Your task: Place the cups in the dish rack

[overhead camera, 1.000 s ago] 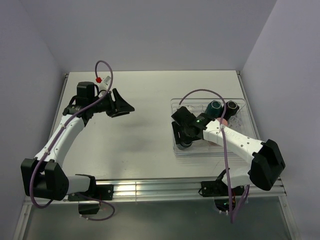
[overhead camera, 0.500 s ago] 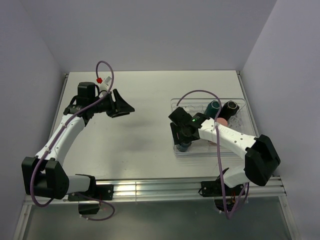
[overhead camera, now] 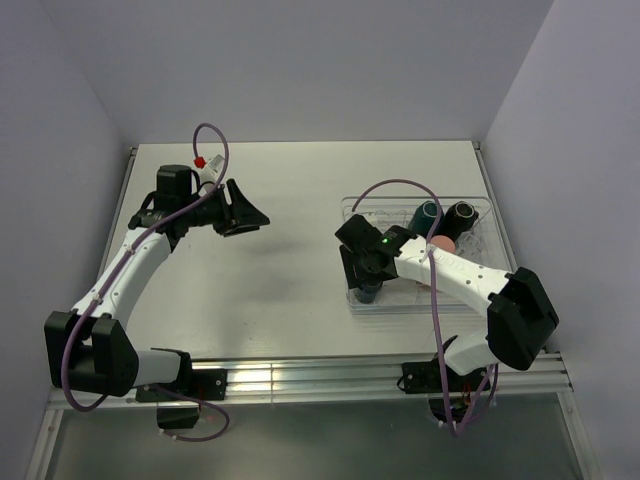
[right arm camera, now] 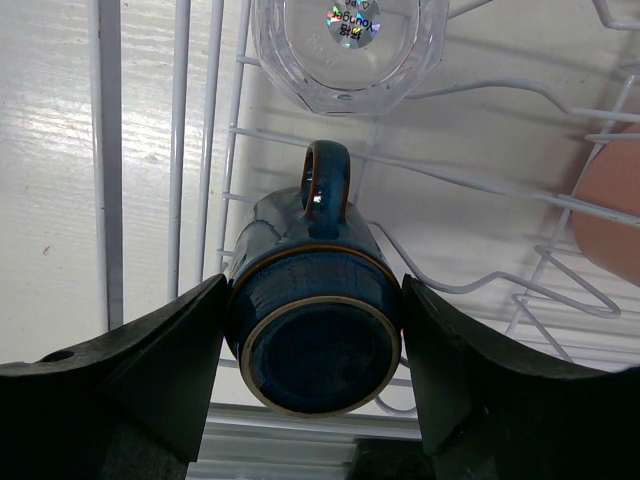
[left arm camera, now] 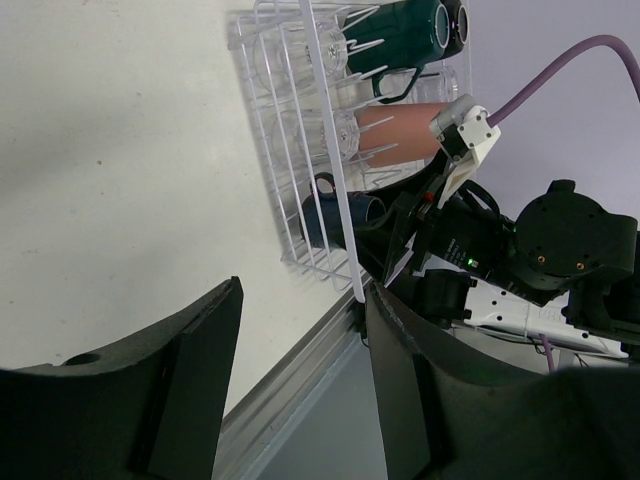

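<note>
The clear dish rack (overhead camera: pixel 350 303) with wire prongs sits on the right of the table. In it lie a dark green mug (overhead camera: pixel 430 213), a black mug (overhead camera: pixel 462 215), a salmon-orange cup (overhead camera: pixel 445 243) and clear tumblers (overhead camera: pixel 376 216). My right gripper (overhead camera: pixel 367 283) is over the rack's near left corner, shut on a dark blue mug (right arm camera: pixel 315 320) that stands upside down on the wires. A tumbler (right arm camera: pixel 345 40) is just beyond it. My left gripper (overhead camera: pixel 250 213) is open and empty above the table's left half.
The rack's rim bar (left arm camera: pixel 325 150) shows in the left wrist view with the green mug (left arm camera: pixel 400 35), the salmon cup (left arm camera: pixel 395 135) and the blue mug (left arm camera: pixel 335 215). The table's near metal rail (overhead camera: pixel 300 375) runs just in front of the rack's near edge.
My right gripper has barely moved and still holds the dark blue mug. The left arm has not moved.
</note>
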Robot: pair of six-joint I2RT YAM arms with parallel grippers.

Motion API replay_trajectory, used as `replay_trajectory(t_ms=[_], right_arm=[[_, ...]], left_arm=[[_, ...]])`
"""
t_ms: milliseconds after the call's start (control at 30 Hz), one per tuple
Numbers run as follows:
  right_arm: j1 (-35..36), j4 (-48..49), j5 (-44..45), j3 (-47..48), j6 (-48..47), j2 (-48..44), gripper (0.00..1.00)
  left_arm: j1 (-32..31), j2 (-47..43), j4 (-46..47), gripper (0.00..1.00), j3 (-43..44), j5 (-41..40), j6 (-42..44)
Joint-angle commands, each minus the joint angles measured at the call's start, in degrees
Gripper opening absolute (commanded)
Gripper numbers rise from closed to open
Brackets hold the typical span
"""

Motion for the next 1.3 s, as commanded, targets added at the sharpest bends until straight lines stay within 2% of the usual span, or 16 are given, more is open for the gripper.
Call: replay_trajectory(t_ms=[0,500,1267], right_arm=[[0.5,0.5,1.2,0.8,0.4,1.0,0.6],[0.9,-0.1,1.8,1.9,0.1,0.0,0.76],[1.5,-3.2,3.9,5.3,0.5,-4.2,0.8]], left_arm=[[0.1,-0.1,0.4,0.58,-0.1,0.1,1.6],[0.1,0.0,0.0,0.59,0.0,0.3,1.9],[0.1,0.0,-0.2,0.59,0.0,-0.1,2.1]])
